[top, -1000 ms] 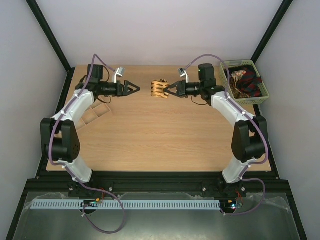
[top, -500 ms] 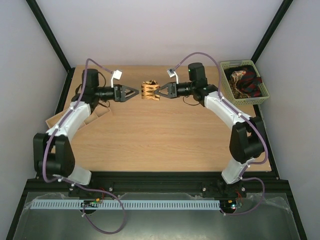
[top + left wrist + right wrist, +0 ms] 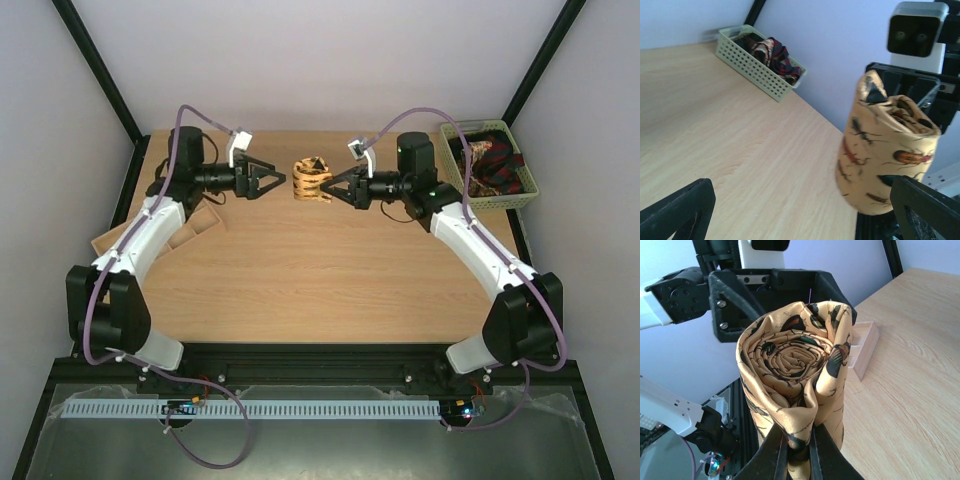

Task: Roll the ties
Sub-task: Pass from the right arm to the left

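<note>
Aloft — rolled tie (image 3: 792, 375) pinched in the right end effector (image 3: 796, 446).

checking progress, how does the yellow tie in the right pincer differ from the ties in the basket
The yellow tie is wound into a roll; the basket ties lie in a loose heap. The yellow tie is gripped by the shut right pincer; the basket ties rest in the green basket. Both are patterned fabric.
</note>
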`<state>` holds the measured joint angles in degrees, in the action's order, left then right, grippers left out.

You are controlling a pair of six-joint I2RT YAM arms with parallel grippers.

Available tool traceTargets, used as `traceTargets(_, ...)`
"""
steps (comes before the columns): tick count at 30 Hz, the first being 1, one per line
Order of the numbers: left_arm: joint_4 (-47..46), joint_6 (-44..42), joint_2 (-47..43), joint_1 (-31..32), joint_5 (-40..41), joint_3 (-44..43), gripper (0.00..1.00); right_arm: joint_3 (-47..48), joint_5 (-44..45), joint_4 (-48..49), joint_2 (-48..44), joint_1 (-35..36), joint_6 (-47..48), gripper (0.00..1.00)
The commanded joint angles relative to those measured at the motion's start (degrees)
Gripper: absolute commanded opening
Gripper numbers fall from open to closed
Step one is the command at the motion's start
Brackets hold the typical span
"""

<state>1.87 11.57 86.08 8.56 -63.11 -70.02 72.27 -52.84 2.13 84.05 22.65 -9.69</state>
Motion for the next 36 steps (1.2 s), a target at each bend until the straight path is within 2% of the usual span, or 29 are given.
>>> traceTargets(1, -2.70, 5.35, -0.95, 3.33, -3.05, -2.00, 0.99, -0.50, -1.69, 4.64, 0.29, 0.37, -2.61, 0.01)
traceTargets(6, -13.22, 17.51, 0.79, 5.29, -5.76, 0.14, 0.99, -0.13, -4.08, 5.95, 1.91, 0.37, -7.58, 0.01)
traceTargets(9, -15.33, 19.87, 1.93, 6.22, -6.40, 0.33, 0.99, -0.37, -5.44, 7.75, 2.59, 0.37, -10.63, 0.01)
traceTargets(16, -15.12, 20.63, 4.01, 7.90, -6.28, -1.09, 0.98, -0.35, -6.33, 9.94, 3.60, 0.37, -13.76, 0.01)
traceTargets(36, -12.49, 17.86, 5.82, 9.64, -5.90, -2.61, 0.80, 0.20, -7.29, 11.40, 5.27, 0.37, -16.40, 0.01)
